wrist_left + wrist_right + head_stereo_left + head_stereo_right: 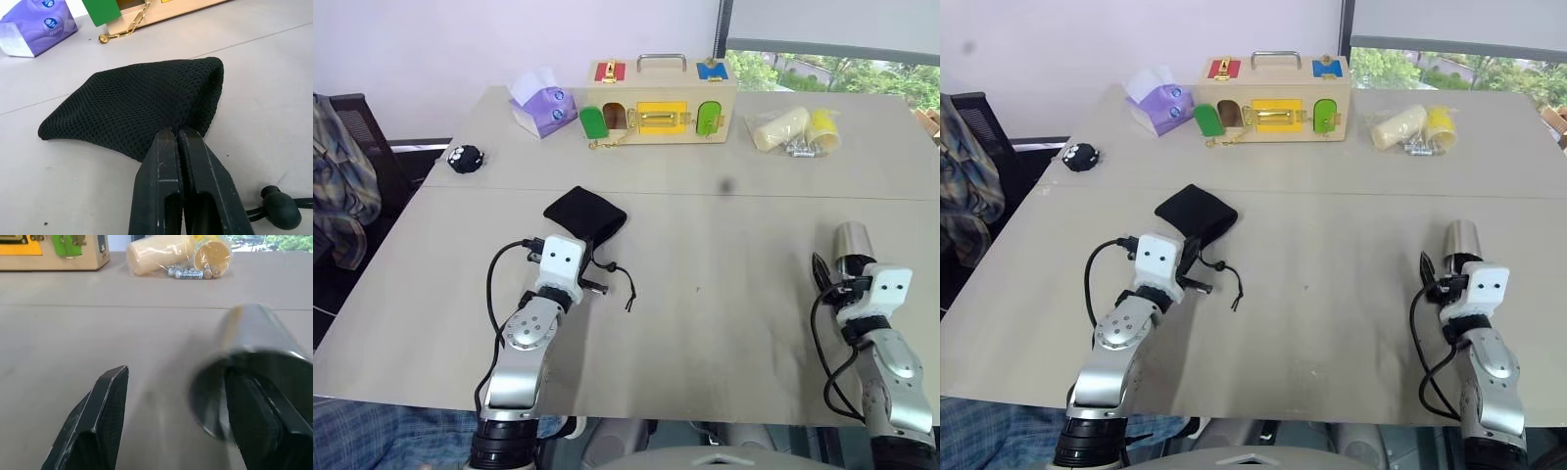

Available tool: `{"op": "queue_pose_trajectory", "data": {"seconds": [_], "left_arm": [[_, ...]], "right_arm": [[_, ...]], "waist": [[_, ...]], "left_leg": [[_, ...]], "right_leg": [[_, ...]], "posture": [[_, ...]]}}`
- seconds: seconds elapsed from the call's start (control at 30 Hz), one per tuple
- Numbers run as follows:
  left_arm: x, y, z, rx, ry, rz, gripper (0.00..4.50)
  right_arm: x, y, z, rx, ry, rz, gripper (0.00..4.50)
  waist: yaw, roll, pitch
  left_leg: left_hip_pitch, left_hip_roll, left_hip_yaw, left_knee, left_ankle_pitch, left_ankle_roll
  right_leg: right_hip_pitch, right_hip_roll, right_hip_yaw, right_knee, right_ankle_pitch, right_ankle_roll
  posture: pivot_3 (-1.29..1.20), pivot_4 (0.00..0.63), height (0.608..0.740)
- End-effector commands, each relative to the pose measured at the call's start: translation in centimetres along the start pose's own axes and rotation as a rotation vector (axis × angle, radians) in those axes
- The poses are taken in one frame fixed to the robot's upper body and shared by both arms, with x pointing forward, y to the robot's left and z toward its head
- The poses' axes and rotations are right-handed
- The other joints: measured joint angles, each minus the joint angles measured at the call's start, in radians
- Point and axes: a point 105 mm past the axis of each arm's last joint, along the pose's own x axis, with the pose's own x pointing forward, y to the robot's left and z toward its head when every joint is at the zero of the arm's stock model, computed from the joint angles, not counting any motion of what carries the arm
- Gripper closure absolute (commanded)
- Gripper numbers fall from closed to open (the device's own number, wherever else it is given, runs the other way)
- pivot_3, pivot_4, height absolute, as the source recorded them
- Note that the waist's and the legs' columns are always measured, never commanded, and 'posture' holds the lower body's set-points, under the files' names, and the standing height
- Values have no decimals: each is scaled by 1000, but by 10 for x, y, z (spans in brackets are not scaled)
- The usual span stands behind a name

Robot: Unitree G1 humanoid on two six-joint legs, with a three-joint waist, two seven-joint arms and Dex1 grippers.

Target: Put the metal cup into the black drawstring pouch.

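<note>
Left gripper (177,134) is pressed fully together on the near edge of the black drawstring pouch (137,110) — a pinch on the mesh fabric at the pouch's mouth end. The pouch lies flat on the table (705,264), extending directly ahead of the left fingertips; its cord and bead toggle (279,208) trail just beside the gripper on the inner side. Right gripper (181,382) stands spread wide, fingers apart and gripping nothing. The metal cup (851,241) lies on its side on the table immediately ahead of the right hand — its open mouth faces the gripper, and one finger (254,416) sits at or inside that mouth, while the other finger (105,406) stands clear of the cup on the inner side. Contact between finger and cup cannot be confirmed. Cup and pouch are well apart, each at its own hand.
</note>
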Motion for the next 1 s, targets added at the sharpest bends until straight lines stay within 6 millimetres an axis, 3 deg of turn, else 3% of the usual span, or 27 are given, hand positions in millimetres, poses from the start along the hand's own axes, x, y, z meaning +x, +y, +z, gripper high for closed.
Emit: {"op": "queue_pose_trajectory", "data": {"seconds": [0.03, 0.1, 0.3, 0.53, 0.63, 0.77, 0.93, 1.0], "left_arm": [[1, 0, 12, 10, -44, -8, 4445], [2, 0, 14, 8, -48, -13, 4488], [9, -2, 31, -11, -97, -40, 4500], [14, -4, 51, -43, -148, -96, 4500], [15, -6, 55, -70, -142, -139, 4500], [17, -6, 67, -155, -141, -192, 4500], [23, -8, 90, -161, -173, -248, 4500], [24, -13, 92, -182, -166, -281, 4500]], "right_arm": [[5, 1, 12, 3, -43, -3, 1355], [5, 2, 11, -4, -46, -7, 1613], [3, -4, 9, -29, -39, -55, 4456], [4, -7, 6, -50, -33, -91, 4456], [8, 5, 16, -33, -72, -33, 4456], [9, 63, 47, -83, -178, 279, 4456], [-5, 141, 85, -81, -257, 644, 4456], [-7, 160, 100, -65, -295, 709, 4456]], "waist": [[0, 0, 0], [0, 0, 0], [0, 0, 0], [-2, 0, 0], [-8, 0, 0], [-23, 0, 0], [-26, 0, 0], [-26, 0, 0]], "left_leg": [[0, 0, 0, 0, 0, 0], [0, 0, 0, 0, 0, 0], [0, 0, 0, 0, 0, 0], [0, 0, 0, 0, 0, 0], [0, 0, 1, 0, 0, 0], [0, 0, 0, 0, 0, 0], [0, 0, -1, 0, 0, 0], [0, 0, -1, 0, 0, -1]], "right_leg": [[0, 0, 0, 0, 0, 0], [0, 0, 0, 0, 0, 0], [0, 0, 0, 0, 0, 0], [0, 0, 0, 0, 0, 0], [0, 0, 1, 0, 0, 0], [0, 0, 0, 1, 0, 0], [0, 1, -1, 1, 0, 0], [0, 1, 0, 0, 0, 0]], "posture": [[0, 150, 740], [0, 150, 740], [0, 150, 740], [0, 150, 740], [0, 150, 740], [0, 150, 740], [0, 150, 740], [0, 150, 740]]}}
